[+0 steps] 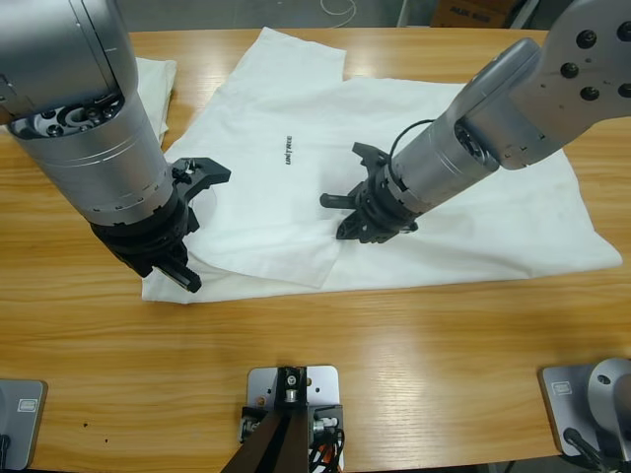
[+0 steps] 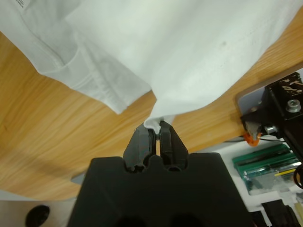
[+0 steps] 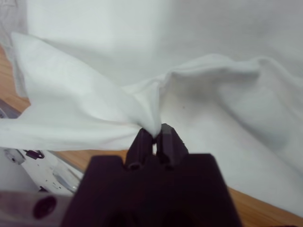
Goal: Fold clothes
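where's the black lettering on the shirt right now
In the high view the black lettering sits on the white T-shirt near the table's middle, between the two grippers.

A long wooden table (image 1: 414, 335) (a green case of tools beyond its edge).

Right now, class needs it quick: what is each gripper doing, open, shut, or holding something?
Left gripper: shut, pinching an edge of the white T-shirt.
Right gripper: shut, pinching a fold of white T-shirt cloth.
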